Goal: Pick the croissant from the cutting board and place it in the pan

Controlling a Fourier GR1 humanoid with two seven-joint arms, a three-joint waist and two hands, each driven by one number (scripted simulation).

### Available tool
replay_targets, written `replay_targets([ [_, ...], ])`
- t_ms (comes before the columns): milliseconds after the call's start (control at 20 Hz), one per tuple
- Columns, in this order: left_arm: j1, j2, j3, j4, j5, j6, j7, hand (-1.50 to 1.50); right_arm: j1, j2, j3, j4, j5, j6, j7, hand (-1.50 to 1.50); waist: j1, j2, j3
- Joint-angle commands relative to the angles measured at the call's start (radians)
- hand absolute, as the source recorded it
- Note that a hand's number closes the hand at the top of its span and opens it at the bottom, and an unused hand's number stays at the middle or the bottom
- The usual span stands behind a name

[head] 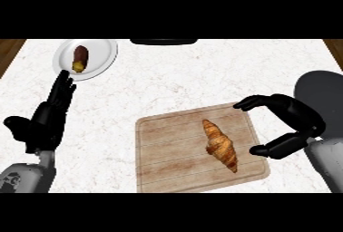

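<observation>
Just left of the right hand (289, 124), whose curved fingers hold nothing, the croissant (220, 144) looks light and flaky, best pinched gently mid-body.

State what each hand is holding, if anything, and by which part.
Nothing is held. The right hand curves open beside the croissant; the left hand rests open.

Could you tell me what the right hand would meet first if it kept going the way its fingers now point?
Probably the golden-brown croissant on the wooden cutting board: the right hand opens leftward toward it, though its height above the board is unclear.
</observation>
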Motion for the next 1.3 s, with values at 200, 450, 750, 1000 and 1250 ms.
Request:
replay_targets([
  [200,-0.081,0.010,0.049,0.094,0.047,-0.079,-0.012,0.00,-0.181,-0.247,-0.097,0.125,0.147,0.125,-0.218,-1.50,0.013,-0.001,-0.003],
  [450,-0.052,0.000,0.028,0.059,0.025,-0.067,0.003,0.00,-0.261,-0.396,-0.046,0.068,0.239,0.176,-0.186,-1.50,0.020,-0.007,-0.004],
  [750,-0.097,-0.013,0.058,0.115,0.002,-0.074,0.003,0.00,-0.390,-0.288,-0.023,0.008,0.225,0.182,0.014,-1.50,0.007,-0.009,-0.004],
  [1000,-0.101,-0.045,0.063,0.139,-0.018,-0.072,-0.020,0.00,-0.404,-0.206,0.008,-0.086,0.254,0.155,0.106,-1.50,0.001,-0.010,-0.004],
  [1250,-0.042,-0.062,0.063,0.098,-0.029,-0.082,-0.040,0.00,-0.371,-0.179,0.003,-0.102,0.216,0.252,0.120,-1.50,0.004,-0.010,-0.004],
])
